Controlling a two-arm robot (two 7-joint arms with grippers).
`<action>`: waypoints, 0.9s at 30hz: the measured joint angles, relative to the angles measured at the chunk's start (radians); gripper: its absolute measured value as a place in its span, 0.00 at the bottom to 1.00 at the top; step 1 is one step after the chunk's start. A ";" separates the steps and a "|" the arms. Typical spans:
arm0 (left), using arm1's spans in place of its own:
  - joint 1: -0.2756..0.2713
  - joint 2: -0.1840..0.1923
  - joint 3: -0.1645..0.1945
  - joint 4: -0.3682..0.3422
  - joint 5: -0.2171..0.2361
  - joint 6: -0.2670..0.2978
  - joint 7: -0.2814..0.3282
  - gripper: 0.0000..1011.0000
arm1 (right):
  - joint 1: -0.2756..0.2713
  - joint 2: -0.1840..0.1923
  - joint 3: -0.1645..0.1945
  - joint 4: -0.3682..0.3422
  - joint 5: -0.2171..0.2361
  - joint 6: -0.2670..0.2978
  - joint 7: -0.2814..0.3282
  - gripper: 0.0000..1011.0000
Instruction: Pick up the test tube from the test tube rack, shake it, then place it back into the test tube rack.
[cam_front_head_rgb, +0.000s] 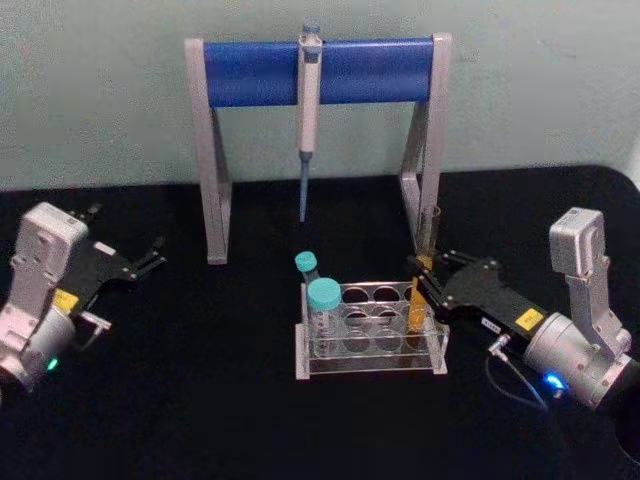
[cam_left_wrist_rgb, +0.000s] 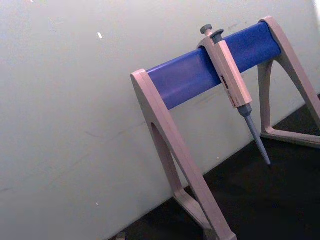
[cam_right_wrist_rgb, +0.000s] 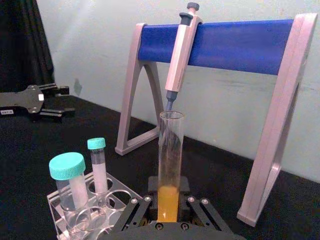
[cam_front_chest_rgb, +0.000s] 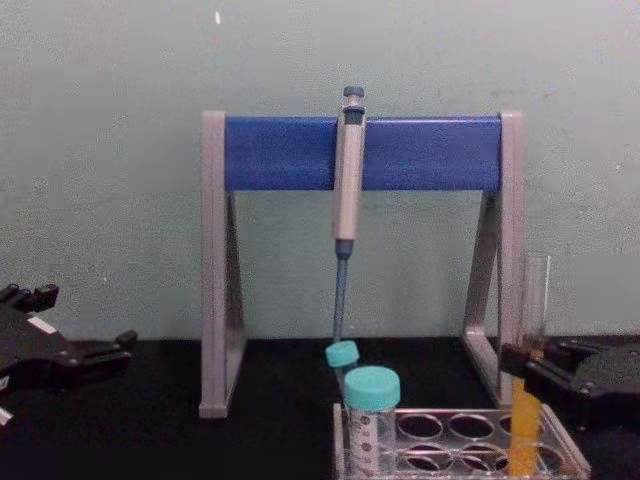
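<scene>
We have our right gripper (cam_front_head_rgb: 420, 290) at the right end of the test tube rack (cam_front_head_rgb: 372, 330), and its two fingers (cam_front_chest_rgb: 530, 365) sit on either side of the test tube (cam_front_head_rgb: 422, 280). The tube stands straight up in a hole at that end of the rack, with its orange-yellow liquid in the lower half. In the right wrist view the tube (cam_right_wrist_rgb: 170, 165) rises right between our fingers, so we think the claw is closed narrow on the glass, near the top of the liquid. We hold it low like that so the open top stays up and nothing spills. The bottom of the tube looks like it is in the rack, so we think letting go comes next. Two teal-capped tubes (cam_front_head_rgb: 322, 300) stand at the other end of the rack, out of our way. The pipette stand (cam_front_head_rgb: 318, 150) is behind. Our left gripper (cam_front_head_rgb: 150, 258) waits far off to the left, its fingers wide apart and holding nothing.
</scene>
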 joint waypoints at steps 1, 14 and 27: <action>0.000 0.000 0.000 0.000 0.000 0.000 0.000 0.99 | 0.000 0.000 0.000 0.000 0.000 0.000 0.000 0.23; 0.000 0.000 0.000 0.000 0.000 0.000 0.000 0.99 | 0.002 0.000 -0.002 0.005 0.002 0.002 0.004 0.23; 0.000 0.000 0.000 0.000 0.000 0.000 0.000 0.99 | 0.004 0.004 -0.008 0.005 -0.010 0.002 0.000 0.23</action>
